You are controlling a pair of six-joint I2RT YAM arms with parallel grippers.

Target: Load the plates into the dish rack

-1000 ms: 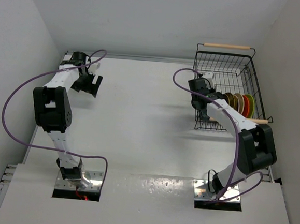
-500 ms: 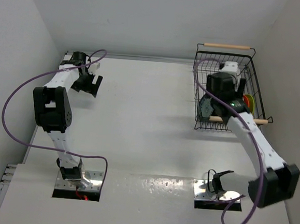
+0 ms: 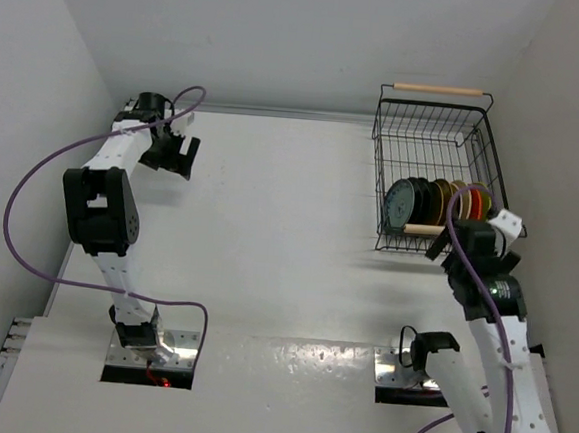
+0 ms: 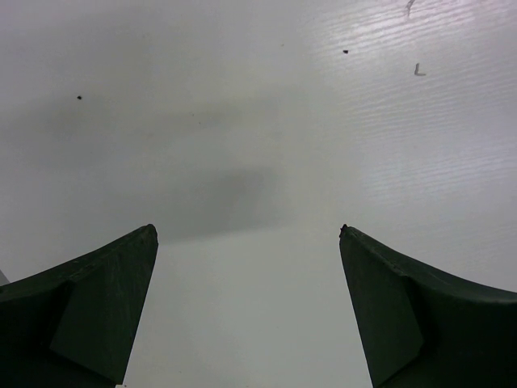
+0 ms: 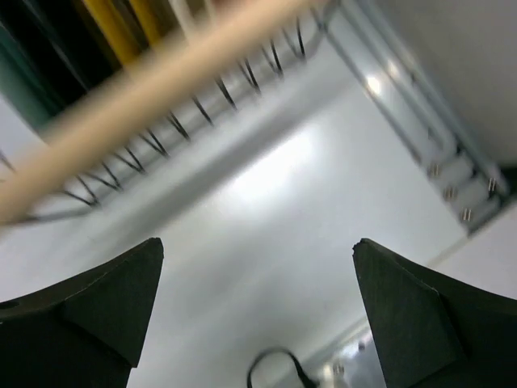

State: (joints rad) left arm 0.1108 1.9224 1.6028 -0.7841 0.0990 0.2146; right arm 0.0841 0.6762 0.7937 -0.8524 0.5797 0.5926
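The dish rack (image 3: 431, 137), a black wire basket with pale wooden handles, stands at the back right. Several plates (image 3: 441, 200) stand on edge in a row in its near part, a blue-grey plate (image 3: 402, 204) at the left end. My right gripper (image 3: 447, 251) hangs open and empty just in front of the rack's near handle (image 3: 424, 229). In the right wrist view my right gripper (image 5: 258, 241) is over bare table, with the handle (image 5: 161, 89) and yellow and dark plates (image 5: 109, 20) above it. My left gripper (image 3: 179, 158) (image 4: 246, 229) is open over bare table at the far left.
Walls close in on the left, back and right. A metal rail (image 5: 436, 121) runs along the table's right edge. A dark cable loop (image 5: 275, 368) lies near the right arm's base. Purple cables (image 3: 31, 186) hang from both arms.
My right arm has pulled back out of the rack toward the near edge with its gripper opened. The blue-grey plate now stands in the row. The left arm has barely moved.
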